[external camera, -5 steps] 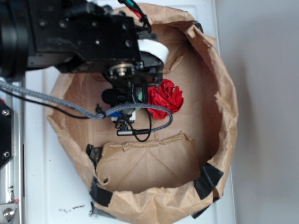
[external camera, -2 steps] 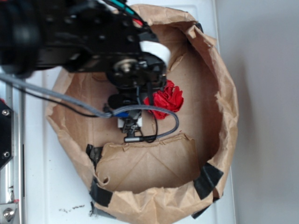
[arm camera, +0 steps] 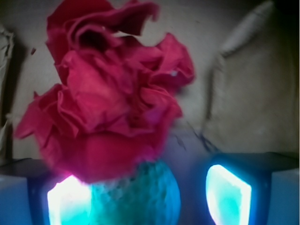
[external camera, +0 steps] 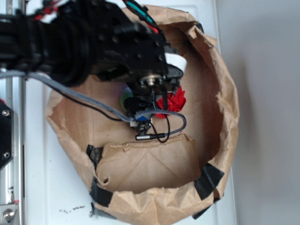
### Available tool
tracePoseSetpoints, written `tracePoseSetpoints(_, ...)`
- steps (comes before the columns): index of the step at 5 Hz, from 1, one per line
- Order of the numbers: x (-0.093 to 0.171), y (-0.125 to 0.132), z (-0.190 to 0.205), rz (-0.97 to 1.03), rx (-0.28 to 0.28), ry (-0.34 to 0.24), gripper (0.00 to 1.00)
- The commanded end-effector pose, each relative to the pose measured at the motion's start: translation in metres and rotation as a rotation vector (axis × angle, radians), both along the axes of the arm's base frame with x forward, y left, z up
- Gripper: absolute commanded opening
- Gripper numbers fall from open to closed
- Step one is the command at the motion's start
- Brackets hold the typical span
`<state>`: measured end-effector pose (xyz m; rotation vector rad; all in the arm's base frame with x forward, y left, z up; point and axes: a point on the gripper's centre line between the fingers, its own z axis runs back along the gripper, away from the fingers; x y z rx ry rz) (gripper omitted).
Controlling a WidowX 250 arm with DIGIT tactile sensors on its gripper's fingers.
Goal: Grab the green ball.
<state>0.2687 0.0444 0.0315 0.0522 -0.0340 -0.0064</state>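
Claw (arm camera: 150, 197) spread wide, gripping nothing; green ball (arm camera: 140, 199) sits between its fingers, behind the red wad (arm camera: 108, 103). Likely light, squashy foam: pinch its middle.

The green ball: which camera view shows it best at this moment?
The wrist view: the green ball sits large between the fingers of the hand, partly behind the red paper wad. The exterior view shows only a pale sliver beside the arm.
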Motion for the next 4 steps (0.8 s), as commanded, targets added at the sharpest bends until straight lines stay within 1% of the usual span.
tracePoseSetpoints(1,0.006,0.0,0.014,0.003,0.033,-0.076,0.0)
tracePoseSetpoints(2,0.002,0.002,0.026,0.003,0.019,-0.106,0.0)
tracePoseSetpoints(3,-0.002,0.003,0.047,0.006,-0.012,-0.141,0.0)
tracePoseSetpoints(4,-0.008,0.006,0.078,0.023,-0.061,-0.196,0.0)
